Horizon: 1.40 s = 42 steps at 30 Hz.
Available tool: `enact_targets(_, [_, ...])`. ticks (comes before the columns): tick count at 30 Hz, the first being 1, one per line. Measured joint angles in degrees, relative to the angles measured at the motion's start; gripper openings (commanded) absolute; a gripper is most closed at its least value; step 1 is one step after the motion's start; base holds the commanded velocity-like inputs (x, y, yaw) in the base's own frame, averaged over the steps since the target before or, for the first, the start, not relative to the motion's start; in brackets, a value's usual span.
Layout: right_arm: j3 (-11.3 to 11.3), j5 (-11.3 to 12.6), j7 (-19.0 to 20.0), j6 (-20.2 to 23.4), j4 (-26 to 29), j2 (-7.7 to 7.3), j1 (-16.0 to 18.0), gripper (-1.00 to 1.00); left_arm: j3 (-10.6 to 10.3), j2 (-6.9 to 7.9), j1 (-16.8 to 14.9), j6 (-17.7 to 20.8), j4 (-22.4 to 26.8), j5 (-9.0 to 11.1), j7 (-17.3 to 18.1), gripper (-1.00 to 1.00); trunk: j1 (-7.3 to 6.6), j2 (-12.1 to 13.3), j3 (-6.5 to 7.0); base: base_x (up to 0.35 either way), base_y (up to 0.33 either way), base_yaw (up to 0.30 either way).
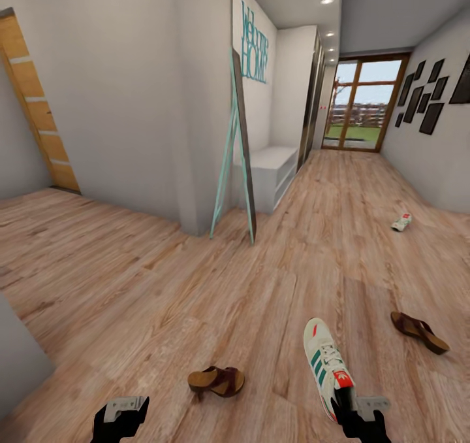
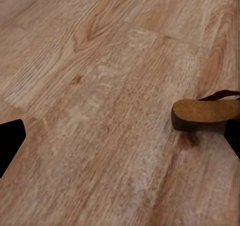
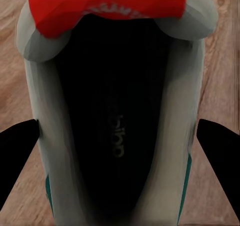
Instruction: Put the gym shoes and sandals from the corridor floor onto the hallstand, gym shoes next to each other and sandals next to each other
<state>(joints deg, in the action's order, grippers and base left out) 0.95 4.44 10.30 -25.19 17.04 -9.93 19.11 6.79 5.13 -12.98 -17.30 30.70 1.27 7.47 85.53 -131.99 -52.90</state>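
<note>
The right gripper holds the near gym shoe, one finger on each side of its heel opening. The left gripper is open, a sandal on the corridor floor just beside it.

Noted ahead of me: a teal-legged standing mirror leaning at the wall corner, teal lettering above, dark frames opposite, a glazed door beyond, a wooden door alongside.

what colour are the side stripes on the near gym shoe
Green, on the white near gym shoe; clearest in the head view.
</note>
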Motion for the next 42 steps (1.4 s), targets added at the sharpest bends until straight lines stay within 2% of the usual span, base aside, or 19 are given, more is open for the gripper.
enact_targets(11, [0.0, 0.0, 0.0, 0.0, 0.0, 0.01, 0.0, -1.0, 0.0, 0.0, 0.0, 0.0, 0.0, 0.0, 0.0, 1.0, -0.01, 0.0, 0.21, 0.139, 0.124, -0.182])
enact_targets(22, [0.0, 0.0, 0.0, 0.0, 0.1, 0.01, 0.0, -1.0, 0.0, 0.0, 0.0, 0.0, 0.0, 0.0, 0.0, 1.0, 0.0, 0.0, 0.22, 0.028, 0.015, -0.008])
enact_targets(35, [0.0, 0.0, 0.0, 0.0, 0.1, 0.01, 0.0, -1.0, 0.0, 0.0, 0.0, 0.0, 0.0, 0.0, 0.0, 1.0, -0.03, 0.0, 0.22, 0.26, 0.104, 0.0])
enact_targets(42, [0.0, 0.0, 0.0, 0.0, 0.1, -0.04, 0.0, -1.0, 0.0, 0.0, 0.0, 0.0, 0.0, 0.0, 0.0, 1.0, 0.0, 0.0, 0.22, 0.083, 0.038, -0.003])
